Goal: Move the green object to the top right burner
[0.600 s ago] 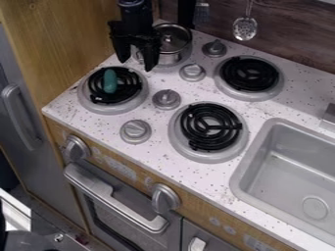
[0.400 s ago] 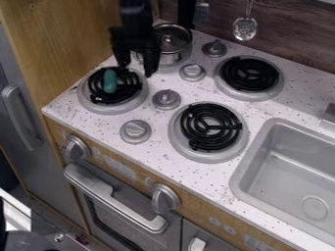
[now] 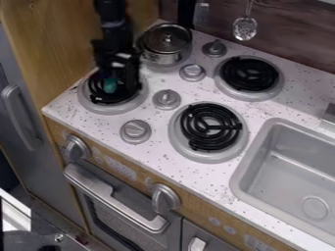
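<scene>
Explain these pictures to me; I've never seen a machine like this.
One fixed camera looks down at a slant on a toy kitchen. The black machine is a robot arm, coming in from the top edge. Its two-fingered hand is low over the left burner, fingers apart around a green object lying there. I can't tell whether they touch it, so don't count it as held. Also on the counter are a lidded pot, knobs, more burners and a sink.

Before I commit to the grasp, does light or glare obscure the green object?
Camera view: the black gripper blends into the dark coil and partly covers the green object; soft glare on the sink, none on the object.
</scene>
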